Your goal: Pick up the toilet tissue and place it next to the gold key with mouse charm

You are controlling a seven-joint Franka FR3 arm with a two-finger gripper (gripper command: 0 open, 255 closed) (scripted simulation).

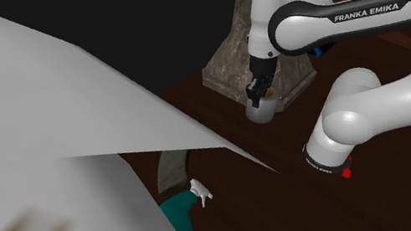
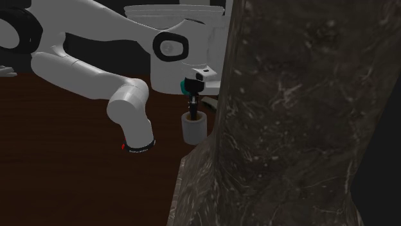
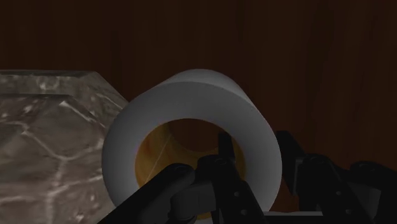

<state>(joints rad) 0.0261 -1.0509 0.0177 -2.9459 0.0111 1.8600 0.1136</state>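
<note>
The toilet tissue (image 1: 261, 111) is a white-grey roll with a tan core, upright over the dark wooden surface (image 1: 286, 208) right beside the stone pedestal's base. My black gripper (image 1: 260, 89) comes down onto it from above and is shut on its wall. In the wrist view one of the fingers (image 3: 224, 149) sits inside the core of the roll (image 3: 191, 95), and the other presses on the outside; the gripper (image 3: 254, 156) clasps the wall between them. The second exterior view shows the gripper (image 2: 191, 106) above the roll (image 2: 193, 128), close to the pedestal.
A dark marbled stone pedestal (image 1: 237, 46) (image 2: 289, 122) (image 3: 51, 140) rises directly beside the roll. A teal spray bottle (image 1: 182, 214) with a white nozzle lies toward the shoulder view's lower left. A large pale grey shape (image 1: 33, 163) covers that view's left.
</note>
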